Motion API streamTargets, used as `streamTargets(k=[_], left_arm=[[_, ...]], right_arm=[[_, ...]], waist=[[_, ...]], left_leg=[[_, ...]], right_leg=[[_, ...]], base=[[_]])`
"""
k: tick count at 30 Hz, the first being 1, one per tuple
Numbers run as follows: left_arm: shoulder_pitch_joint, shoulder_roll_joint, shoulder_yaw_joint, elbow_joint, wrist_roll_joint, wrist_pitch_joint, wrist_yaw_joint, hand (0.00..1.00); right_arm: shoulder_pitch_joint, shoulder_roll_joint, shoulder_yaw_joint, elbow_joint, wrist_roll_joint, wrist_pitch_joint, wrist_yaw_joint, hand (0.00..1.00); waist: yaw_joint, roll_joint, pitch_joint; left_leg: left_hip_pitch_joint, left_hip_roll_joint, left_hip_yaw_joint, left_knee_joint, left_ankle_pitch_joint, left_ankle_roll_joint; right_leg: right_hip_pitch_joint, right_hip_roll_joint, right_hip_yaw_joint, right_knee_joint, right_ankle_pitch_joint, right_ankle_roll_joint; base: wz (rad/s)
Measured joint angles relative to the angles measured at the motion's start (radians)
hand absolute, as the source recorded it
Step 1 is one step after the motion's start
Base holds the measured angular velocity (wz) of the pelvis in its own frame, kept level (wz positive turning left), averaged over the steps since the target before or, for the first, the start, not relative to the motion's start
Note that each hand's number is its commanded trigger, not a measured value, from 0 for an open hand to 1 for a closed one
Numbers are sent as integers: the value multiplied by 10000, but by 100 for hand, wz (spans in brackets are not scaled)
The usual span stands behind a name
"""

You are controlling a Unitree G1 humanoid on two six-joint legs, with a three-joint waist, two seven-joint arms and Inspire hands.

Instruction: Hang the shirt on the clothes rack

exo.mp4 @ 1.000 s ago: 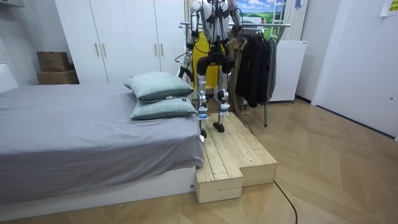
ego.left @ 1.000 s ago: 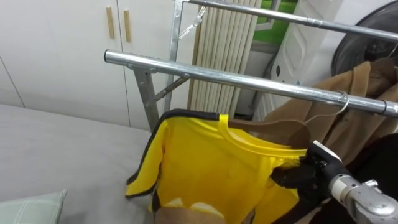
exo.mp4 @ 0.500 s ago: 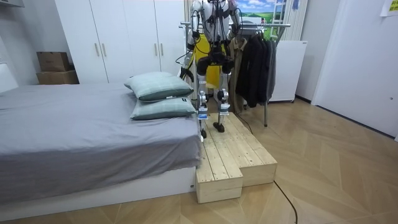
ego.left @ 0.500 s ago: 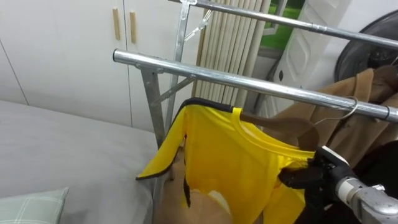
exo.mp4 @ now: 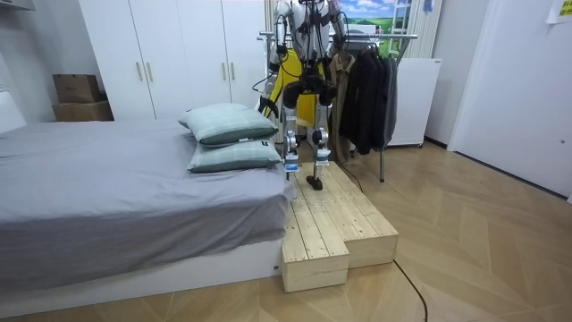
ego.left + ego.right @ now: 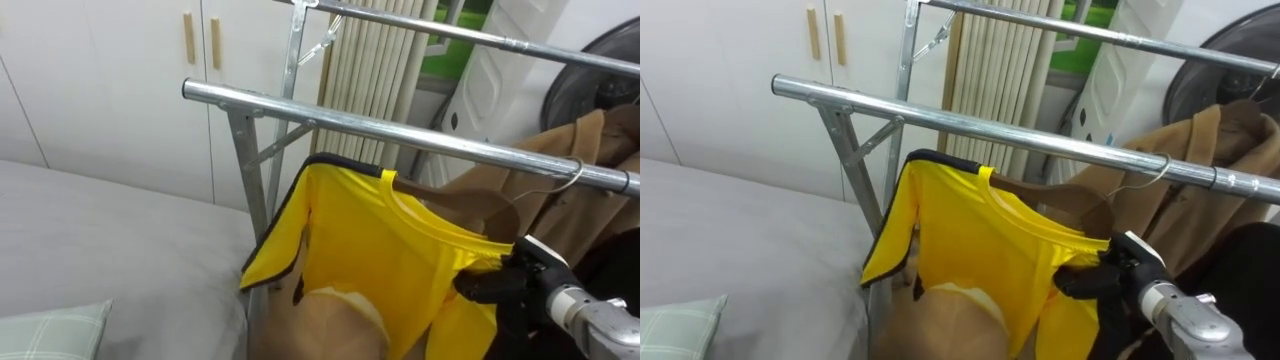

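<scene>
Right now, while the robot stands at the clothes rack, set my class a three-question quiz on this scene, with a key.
1. True or false: the yellow shirt with dark trim lies flat on the grey bed.
2. What does the robot's black right hand grip? A) the silver metal rail B) the yellow shirt's shoulder C) the brown coat
3. In the room view, what is the robot standing on?
Key: 1 false, the shirt is held up just under the rail; 2 B; 3 the pale wooden platform beside the bed.
</scene>
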Motion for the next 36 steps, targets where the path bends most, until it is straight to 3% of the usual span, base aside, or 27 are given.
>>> streamTargets(k=[15,20,29,36], left_arm=[[-16,-1,-8,44,-17,61,0,0],[-18,23,-18,45,-56,60,-35,0],[-19,69,-17,43,-15,61,-82,0],[30,69,-16,73,4,63,-67,0]], right_arm=[[-153,0,-19,440,-689,-249,-728,100],[-264,0,-18,815,-706,-397,-728,100],[-264,-1,-21,1113,-703,-662,-858,100],[-265,-1,-110,1375,-1018,-824,-938,100]], waist=[[-102,3,2],[-328,-9,-6],[-351,-46,-32],[-343,-11,-9]], left_leg=[[-45,-13,-40,12,1,2],[-50,-17,-288,31,1,2],[-38,-10,-366,16,1,2],[-3,-10,-361,1,0,2]], right_leg=[[-9,-28,-46,-18,-3,4],[146,-71,-233,-173,-3,5],[244,-75,-275,-344,1,-3],[284,-73,-269,-356,-4,4]], base=[[0],[12],[3],[0]])
